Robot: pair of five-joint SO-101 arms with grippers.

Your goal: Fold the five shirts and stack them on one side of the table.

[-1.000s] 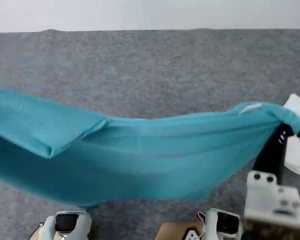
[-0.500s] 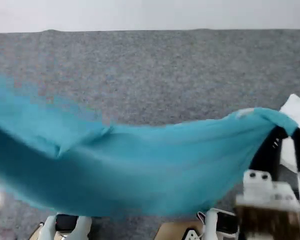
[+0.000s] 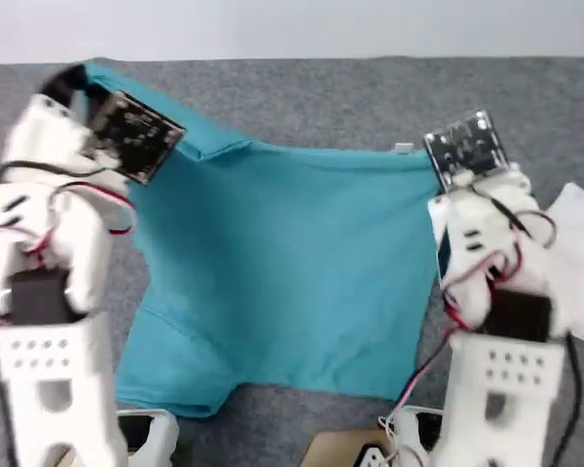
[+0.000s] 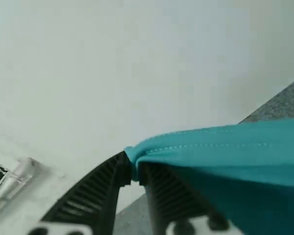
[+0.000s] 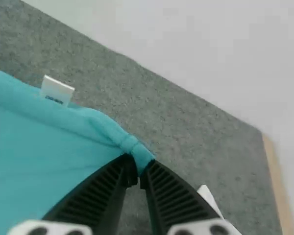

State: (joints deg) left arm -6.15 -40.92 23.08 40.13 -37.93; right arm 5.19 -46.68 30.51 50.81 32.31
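Both arms had swung forward, spreading the shirt (image 3: 282, 263) over the worktop (image 3: 370, 97). Its top corners were clamped, one in the left end effector (image 4: 134, 167), one in the right end effector (image 5: 137, 172). Lowering both together, cloth taut, would likely lay it flat.
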